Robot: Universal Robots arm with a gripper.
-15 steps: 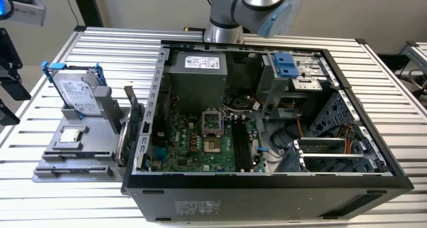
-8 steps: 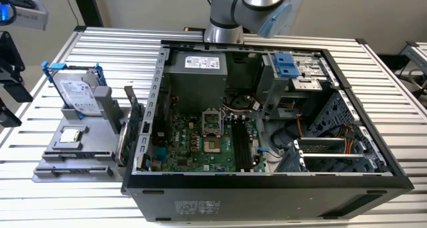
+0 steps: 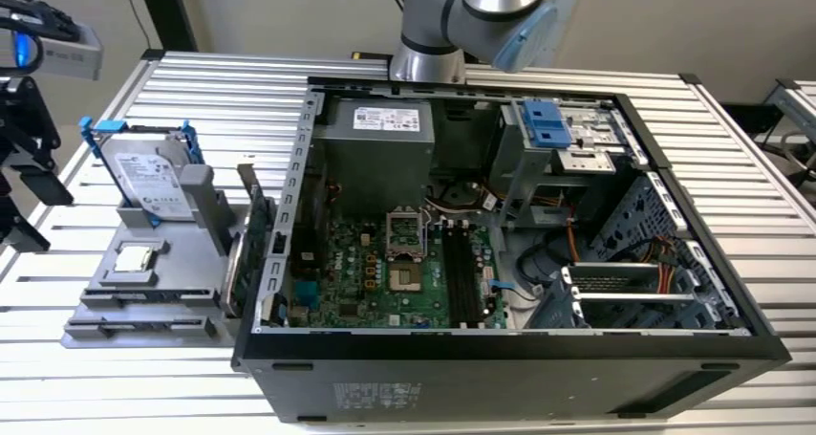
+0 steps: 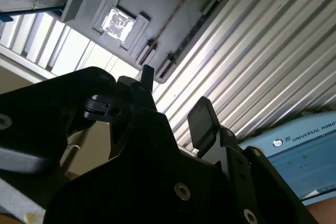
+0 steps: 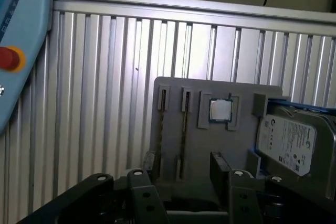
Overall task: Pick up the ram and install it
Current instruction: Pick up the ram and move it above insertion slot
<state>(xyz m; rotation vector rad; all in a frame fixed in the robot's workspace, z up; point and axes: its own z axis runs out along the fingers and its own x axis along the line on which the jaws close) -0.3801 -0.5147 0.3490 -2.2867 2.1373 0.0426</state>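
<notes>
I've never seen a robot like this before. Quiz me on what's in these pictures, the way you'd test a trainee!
1. True or false: the gripper is clamped on something.
2. Which stands on the grey holder? A fan; B hard drive; C screwdriver.
3. Fill in: in the exterior view, the grey holder is on the computer case's ____ side.
Key: 1 false, it is open and empty; 2 B; 3 the exterior view's left.
</notes>
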